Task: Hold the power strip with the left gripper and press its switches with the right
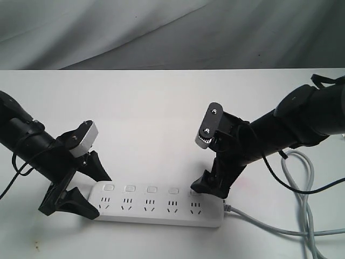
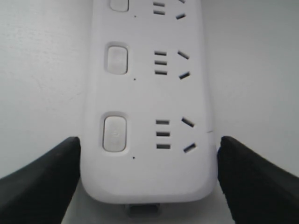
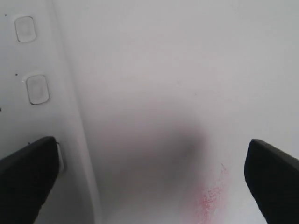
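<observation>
Evidently the left claw [image 1: 96, 193] is straddling the 9 o'clock end of the power strip [image 1: 156, 213], with one black finger lying along each long edge. In the left wrist view those fingers are sitting against, or all but against, the white sides, so the claw is gripping at the bar's width and pinning it. I judge this bracing is keeping the light bar from sliding or tipping when a button gets pushed at the far end. The right claw [image 1: 209, 189] is leaning steeply over the 3 o'clock end, gaping wide and carrying nothing. Its wrist view is showing one finger lying over the switch nearest the cord [image 1: 269, 226], while the other is hanging above bare desk [image 1: 161, 118]. Spreading that wide is probably letting a single fingertip do the pushing. Whether the button is actually going down, I cannot tell.

The strip is lying flat at about 6 o'clock on the desk, running 9 to 3. It is showing as a long white plastic bar with rounded ends and five socket sets along its 6 o'clock edge. The switches [image 1: 151, 189], small rounded squares, are lining the 12 o'clock edge, the fifth mostly covered by the right claw. The grey cord is trailing off toward 3 o'clock.
</observation>
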Tool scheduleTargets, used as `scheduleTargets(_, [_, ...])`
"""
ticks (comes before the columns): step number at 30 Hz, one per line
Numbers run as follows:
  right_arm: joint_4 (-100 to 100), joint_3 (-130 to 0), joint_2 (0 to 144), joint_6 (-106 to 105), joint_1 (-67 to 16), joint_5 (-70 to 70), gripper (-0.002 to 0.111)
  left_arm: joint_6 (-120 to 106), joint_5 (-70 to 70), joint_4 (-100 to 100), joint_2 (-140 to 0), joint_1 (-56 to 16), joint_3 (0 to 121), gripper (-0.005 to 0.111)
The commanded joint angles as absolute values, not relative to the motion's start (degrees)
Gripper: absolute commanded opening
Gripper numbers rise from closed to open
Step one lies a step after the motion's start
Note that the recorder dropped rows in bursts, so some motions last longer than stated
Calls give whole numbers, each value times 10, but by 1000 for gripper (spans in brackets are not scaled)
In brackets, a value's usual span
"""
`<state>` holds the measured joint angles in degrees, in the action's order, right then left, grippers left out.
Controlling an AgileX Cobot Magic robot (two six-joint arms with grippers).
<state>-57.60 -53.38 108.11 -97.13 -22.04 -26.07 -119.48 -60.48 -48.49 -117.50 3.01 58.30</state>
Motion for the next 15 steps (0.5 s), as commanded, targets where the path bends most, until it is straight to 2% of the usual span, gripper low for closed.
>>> scheduleTargets(1, [-563,-518,1084,-978,-223,-235,104,-1200,-599,-471,-1176,28,580,0])
scheduleTargets(15, [-565,-517,1138,-968,-229,-232,104,-1200,-599,-471,-1176,28,580,0])
